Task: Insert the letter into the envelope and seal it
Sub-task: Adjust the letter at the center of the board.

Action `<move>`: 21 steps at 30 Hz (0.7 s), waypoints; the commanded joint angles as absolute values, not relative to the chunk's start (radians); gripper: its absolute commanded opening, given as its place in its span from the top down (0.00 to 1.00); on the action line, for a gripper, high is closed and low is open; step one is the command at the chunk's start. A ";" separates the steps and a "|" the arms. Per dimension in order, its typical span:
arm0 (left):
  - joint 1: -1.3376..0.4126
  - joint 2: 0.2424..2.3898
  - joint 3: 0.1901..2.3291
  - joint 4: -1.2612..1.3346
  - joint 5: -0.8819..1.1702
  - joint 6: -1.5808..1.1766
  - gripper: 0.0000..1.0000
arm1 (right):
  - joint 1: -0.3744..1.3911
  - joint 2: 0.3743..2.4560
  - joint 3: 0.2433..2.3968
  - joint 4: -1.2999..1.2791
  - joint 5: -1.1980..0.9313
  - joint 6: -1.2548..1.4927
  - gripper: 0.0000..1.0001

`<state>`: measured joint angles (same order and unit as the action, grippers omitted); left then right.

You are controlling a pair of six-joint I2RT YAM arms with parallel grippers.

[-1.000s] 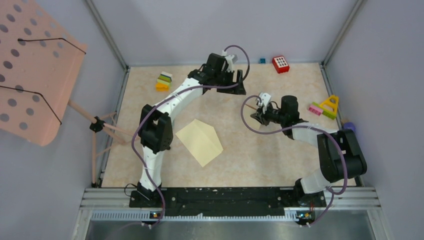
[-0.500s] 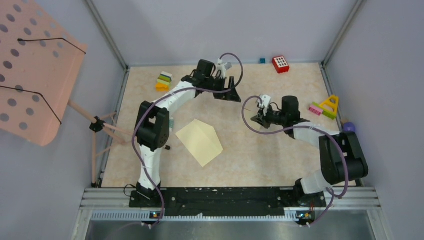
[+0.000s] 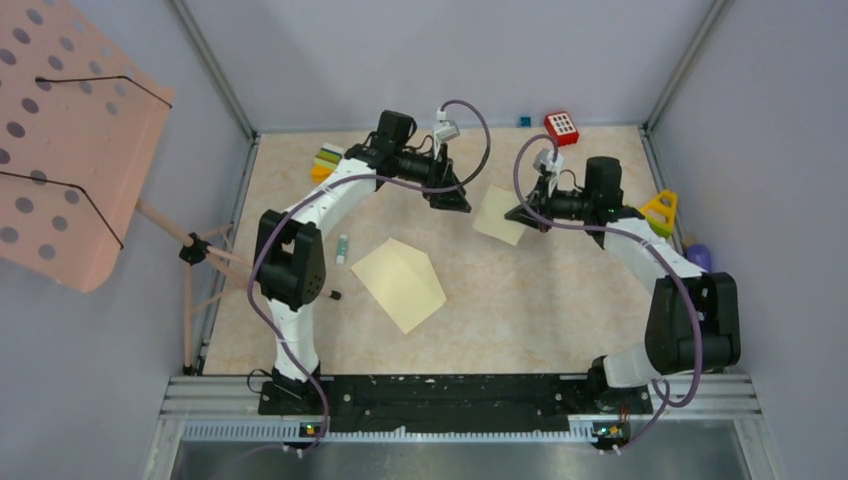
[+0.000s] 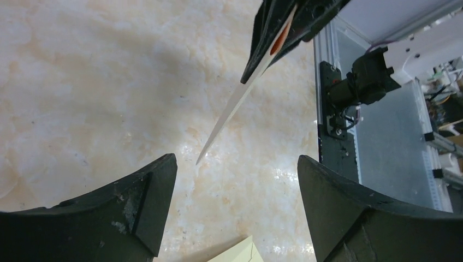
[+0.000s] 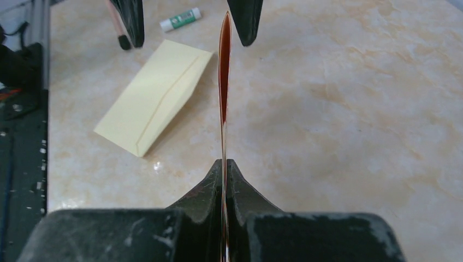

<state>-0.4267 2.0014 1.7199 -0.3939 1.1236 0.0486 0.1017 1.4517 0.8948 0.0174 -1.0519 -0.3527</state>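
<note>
Letter (image 3: pixel 497 215) newly lifted in right claw (image 3: pixel 520 213), envelope (image 3: pixel 398 283) flat

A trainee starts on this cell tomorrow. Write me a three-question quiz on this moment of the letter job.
1. True or false: the left claw is shut on the letter.
2. The envelope lies: A) in a claw; B) flat on the table; C) off the tabletop.
3. Fill in: the letter is pinched by the ___ claw.
Key: 1 false, it stands open; 2 B; 3 right claw.

Marbled table (image 3: pixel 560 310), envelope (image 3: pixel 398 284), glue stick (image 3: pixel 343 249), maybe toys (image 3: pixel 561 128)
</note>
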 commanded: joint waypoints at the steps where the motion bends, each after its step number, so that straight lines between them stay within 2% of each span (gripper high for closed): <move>1: -0.468 1.906 1.744 -0.560 1.136 0.324 0.14 | 0.098 1.444 0.984 -0.076 -1.217 -0.237 1.00; 7: -0.513 1.844 1.694 -0.547 1.078 0.322 0.14 | 0.100 1.403 0.939 0.074 -1.277 -0.086 1.00; 21: -0.595 1.747 1.582 -0.487 1.058 0.256 0.22 | 0.117 1.352 0.885 0.163 -1.346 0.016 1.00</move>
<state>-0.5877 1.8210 1.6131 -0.5373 1.0706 0.2699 0.1085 1.3918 0.8913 0.1196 -1.3067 0.0006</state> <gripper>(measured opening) 0.792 0.004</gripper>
